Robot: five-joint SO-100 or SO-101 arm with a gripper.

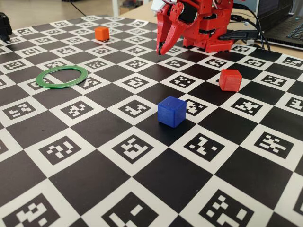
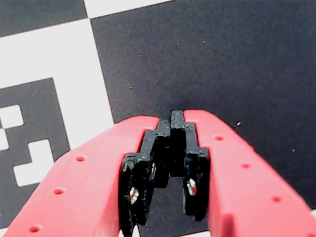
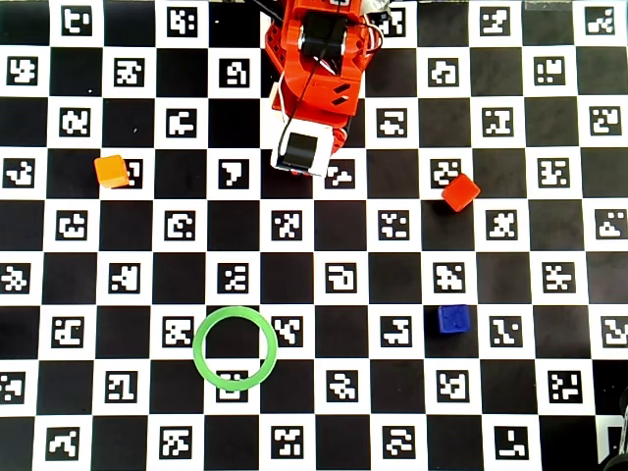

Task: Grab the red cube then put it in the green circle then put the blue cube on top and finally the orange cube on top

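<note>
The red cube [image 1: 230, 79] [image 3: 460, 191] rests on the checkered marker board, right of the arm. The blue cube [image 1: 172, 111] [image 3: 452, 318] sits nearer the front, below the red one in the overhead view. Far left of the arm lies the orange cube [image 1: 101, 33] [image 3: 111, 170]. The green circle [image 1: 62, 68] [image 3: 196, 348] lies flat with nothing inside it. My red gripper [image 1: 162, 49] [image 2: 177, 116] points down at the board close to the arm's base, shut with nothing between its black pads, and well apart from every cube. In the overhead view the wrist hides the fingertips.
The red arm base [image 1: 208, 23] stands at the board's far edge. A laptop [image 1: 284, 23] and cables lie behind it at the right. A black object [image 1: 4, 26] stands at the far left corner.
</note>
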